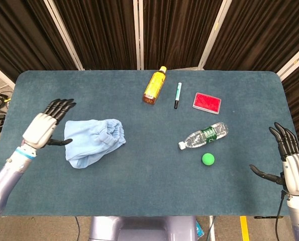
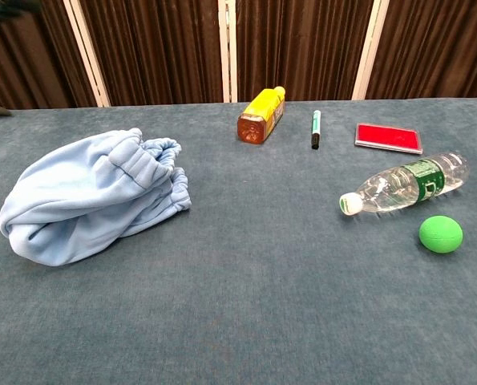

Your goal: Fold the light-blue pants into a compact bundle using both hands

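Note:
The light-blue pants (image 1: 93,140) lie bunched into a rounded bundle on the left half of the table, elastic waistband facing right (image 2: 94,206). My left hand (image 1: 45,126) hovers just left of the bundle, raised off it, fingers spread and holding nothing. My right hand (image 1: 290,158) hovers over the table's right edge, fingers apart and empty. In the chest view only a dark blur at the top left corner shows of the left hand; the right hand is outside that view.
A yellow-capped orange bottle (image 1: 155,86), a green marker (image 1: 177,95) and a red flat box (image 1: 207,102) lie at the back. A clear water bottle (image 1: 205,135) and a green ball (image 1: 208,159) lie on the right. The teal table (image 1: 149,191) ends close to the front.

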You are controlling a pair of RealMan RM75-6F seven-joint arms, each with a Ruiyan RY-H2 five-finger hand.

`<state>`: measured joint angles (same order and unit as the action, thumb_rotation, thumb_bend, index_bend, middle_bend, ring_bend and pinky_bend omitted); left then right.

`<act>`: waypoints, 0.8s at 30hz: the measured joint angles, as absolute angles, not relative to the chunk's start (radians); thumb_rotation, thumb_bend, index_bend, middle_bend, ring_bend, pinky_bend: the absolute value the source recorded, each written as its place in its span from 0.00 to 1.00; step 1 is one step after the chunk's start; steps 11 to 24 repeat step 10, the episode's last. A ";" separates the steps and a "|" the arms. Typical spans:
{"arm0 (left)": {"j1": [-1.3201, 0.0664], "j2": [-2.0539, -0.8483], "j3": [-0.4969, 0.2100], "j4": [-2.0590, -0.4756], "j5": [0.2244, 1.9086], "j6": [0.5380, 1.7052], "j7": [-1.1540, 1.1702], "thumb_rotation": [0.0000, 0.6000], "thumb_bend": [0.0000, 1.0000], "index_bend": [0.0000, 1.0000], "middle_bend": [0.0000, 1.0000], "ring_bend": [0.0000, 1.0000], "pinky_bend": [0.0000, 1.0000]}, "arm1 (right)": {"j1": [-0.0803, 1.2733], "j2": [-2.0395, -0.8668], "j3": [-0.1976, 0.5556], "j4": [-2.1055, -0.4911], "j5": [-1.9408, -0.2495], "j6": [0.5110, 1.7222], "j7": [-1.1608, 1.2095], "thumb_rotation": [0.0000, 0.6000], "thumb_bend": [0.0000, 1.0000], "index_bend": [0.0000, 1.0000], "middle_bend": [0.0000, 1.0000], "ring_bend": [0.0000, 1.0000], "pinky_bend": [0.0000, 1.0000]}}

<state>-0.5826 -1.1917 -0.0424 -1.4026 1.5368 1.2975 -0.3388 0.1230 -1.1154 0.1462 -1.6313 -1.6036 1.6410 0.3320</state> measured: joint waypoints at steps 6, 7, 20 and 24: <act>-0.455 -1.166 -0.039 -1.515 1.497 1.454 -0.204 1.00 0.00 0.00 0.00 0.00 0.00 | 0.122 -1.095 0.132 -1.623 -1.616 1.625 0.220 1.00 0.00 0.08 0.00 0.00 0.00; -0.425 -1.163 -0.034 -1.542 1.489 1.487 -0.164 1.00 0.00 0.00 0.00 0.00 0.00 | 0.122 -1.091 0.130 -1.624 -1.619 1.623 0.191 1.00 0.00 0.07 0.00 0.00 0.00; -0.349 -1.156 -0.018 -1.611 1.470 1.557 -0.056 1.00 0.00 0.00 0.00 0.00 0.00 | 0.120 -1.082 0.123 -1.627 -1.625 1.620 0.128 1.00 0.00 0.06 0.00 0.00 0.00; -0.349 -1.156 -0.018 -1.611 1.470 1.557 -0.056 1.00 0.00 0.00 0.00 0.00 0.00 | 0.120 -1.082 0.123 -1.627 -1.625 1.620 0.128 1.00 0.00 0.06 0.00 0.00 0.00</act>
